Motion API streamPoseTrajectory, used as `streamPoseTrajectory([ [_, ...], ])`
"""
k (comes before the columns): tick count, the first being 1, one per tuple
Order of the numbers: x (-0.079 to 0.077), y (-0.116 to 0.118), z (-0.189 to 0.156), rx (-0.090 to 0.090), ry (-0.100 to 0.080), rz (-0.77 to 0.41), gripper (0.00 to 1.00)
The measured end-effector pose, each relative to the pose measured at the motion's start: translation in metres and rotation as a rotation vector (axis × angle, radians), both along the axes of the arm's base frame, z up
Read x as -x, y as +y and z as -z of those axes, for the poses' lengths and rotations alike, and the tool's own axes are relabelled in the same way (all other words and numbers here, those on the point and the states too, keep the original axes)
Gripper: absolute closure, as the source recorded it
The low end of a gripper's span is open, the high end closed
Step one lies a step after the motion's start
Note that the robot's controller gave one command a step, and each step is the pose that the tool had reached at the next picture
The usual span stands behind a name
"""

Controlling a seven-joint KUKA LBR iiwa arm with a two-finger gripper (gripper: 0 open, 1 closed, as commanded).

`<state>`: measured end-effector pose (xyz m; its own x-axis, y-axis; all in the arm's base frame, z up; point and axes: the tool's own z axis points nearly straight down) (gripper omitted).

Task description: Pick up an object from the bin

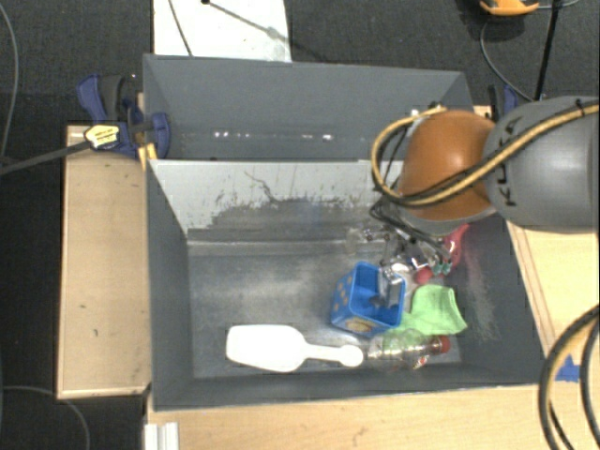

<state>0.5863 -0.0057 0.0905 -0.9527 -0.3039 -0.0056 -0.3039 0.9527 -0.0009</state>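
Note:
My gripper (394, 277) hangs low in the right half of the bin, right over the top right edge of a blue box-like thing (359, 306) with yellow marks on its side. A crumpled green cloth (436, 309) lies just to the right of the gripper. In front of it a clear plastic bottle (405, 350) with a red cap lies on its side. A red and pink thing (448, 249) sits partly hidden behind the gripper by the right wall.
A white scoop-shaped thing (281, 348) lies along the bin's front, its handle pointing right toward the bottle. The arm with its orange dome and looped cables covers the bin's back right corner. The left half of the bin floor is bare metal only behind the scoop.

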Motion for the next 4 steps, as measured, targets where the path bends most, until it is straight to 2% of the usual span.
streamPoseTrajectory([
  [1, 0.0051, 0.0089, 0.0194, -0.002, 0.006, 0.048, 1.00],
  [4, 0.0052, 0.0090, 0.0129, -0.002, 0.004, 0.050, 1.00],
])
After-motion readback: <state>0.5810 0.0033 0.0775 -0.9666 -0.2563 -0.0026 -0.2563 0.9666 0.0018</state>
